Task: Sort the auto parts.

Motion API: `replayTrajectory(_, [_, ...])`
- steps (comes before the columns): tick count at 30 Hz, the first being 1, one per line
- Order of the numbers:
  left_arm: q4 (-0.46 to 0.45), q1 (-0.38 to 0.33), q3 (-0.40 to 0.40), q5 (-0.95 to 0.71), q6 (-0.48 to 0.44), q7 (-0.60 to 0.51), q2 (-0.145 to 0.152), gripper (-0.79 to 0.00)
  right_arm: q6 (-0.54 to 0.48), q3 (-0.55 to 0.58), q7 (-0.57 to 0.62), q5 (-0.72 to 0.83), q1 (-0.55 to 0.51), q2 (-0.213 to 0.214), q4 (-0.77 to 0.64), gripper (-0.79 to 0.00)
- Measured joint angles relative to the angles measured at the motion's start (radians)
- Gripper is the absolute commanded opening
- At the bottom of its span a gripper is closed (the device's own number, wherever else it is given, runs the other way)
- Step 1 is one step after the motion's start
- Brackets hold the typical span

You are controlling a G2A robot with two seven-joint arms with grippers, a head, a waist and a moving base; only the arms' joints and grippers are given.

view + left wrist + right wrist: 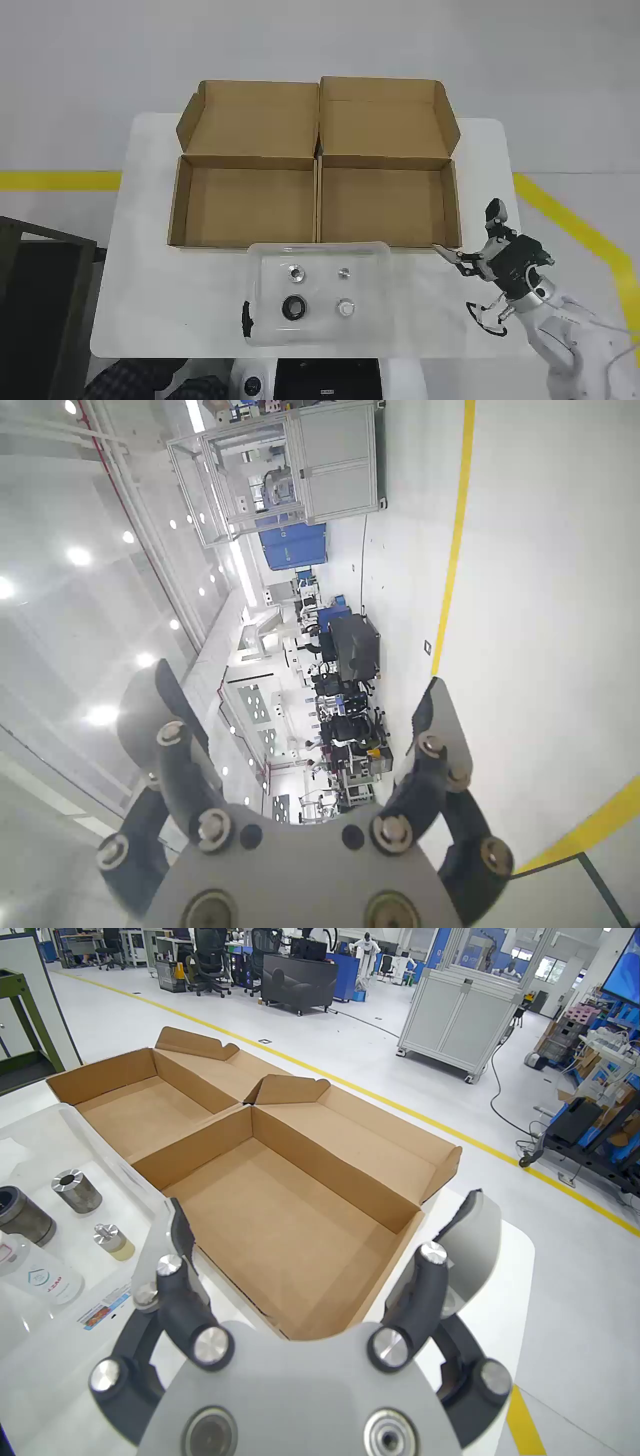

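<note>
Two boxes, one bin, three parts, one bottle, one table.

Two open brown cardboard boxes stand side by side: the nearer box (380,205) just ahead of the right claw (462,280), the farther box (250,205) beyond it to the claw's left. One clear plastic bin (370,320) lies beside the claw on that same side. It holds three small metal parts and a bottle: one grey steel sleeve with a bore (295,270), one black ring-shaped bush (294,306), one little silver knob (344,272) and one clear plastic bottle (345,307). All rest on one white table (140,300).
</note>
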Motion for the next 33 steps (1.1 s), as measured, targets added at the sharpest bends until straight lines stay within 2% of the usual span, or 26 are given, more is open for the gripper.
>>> replayTrajectory(16, [0.000, 0.000, 0.000, 0.000, 0.000, 0.000, 0.000, 0.000, -0.010, -0.007, 0.015, 0.008, 0.005, 0.001, -0.003, 0.000])
replayTrajectory(19, [0.000, 0.000, 0.000, 0.000, 0.000, 0.000, 0.000, 0.000, -0.054, -0.006, 0.060, 0.020, 0.018, 0.006, -0.012, 0.000])
replayTrajectory(25, [0.000, 0.000, 0.000, 0.000, 0.000, 0.000, 0.000, 0.000, -0.208, -0.019, 0.184, 0.062, 0.048, 0.020, -0.037, 0.000])
replayTrajectory(33, [0.000, 0.000, 0.000, 0.000, 0.000, 0.000, 0.000, 0.000, -0.370, -0.115, 0.334, 0.065, 0.103, 0.037, -0.098, 0.000])
